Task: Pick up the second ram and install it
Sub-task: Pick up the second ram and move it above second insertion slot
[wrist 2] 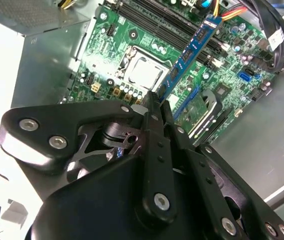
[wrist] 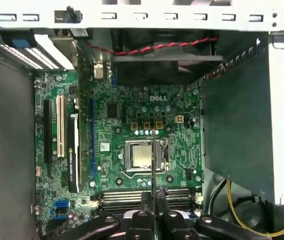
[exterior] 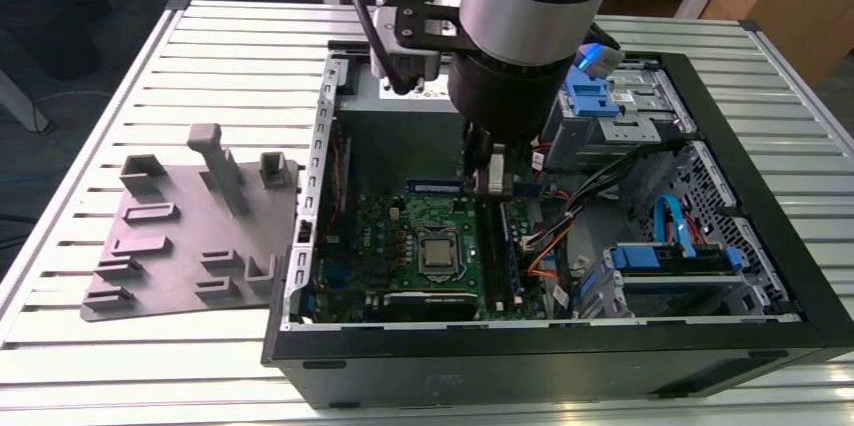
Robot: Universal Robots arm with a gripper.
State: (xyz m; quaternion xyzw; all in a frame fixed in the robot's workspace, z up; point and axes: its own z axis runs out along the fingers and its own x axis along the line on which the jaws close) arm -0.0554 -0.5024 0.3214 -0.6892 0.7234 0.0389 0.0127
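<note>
Care: your gripper [wrist 2: 156,100] is clamped on the second ram [wrist 2: 188,52], likely light, stiff, fragile; hold it by its edges.

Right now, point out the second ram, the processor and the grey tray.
second ram [wrist 2: 186,57], second wrist view, middle of its chip-lined face.
processor [wrist: 140,155], first wrist view, centre of its silver lid.
grey tray [exterior: 187,231], exterior view, bare flat part of its base.

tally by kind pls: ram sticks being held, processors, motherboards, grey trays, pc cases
ram stick in claw: 1
processor: 1
motherboard: 1
grey tray: 1
computer case: 1
total: 5
</note>
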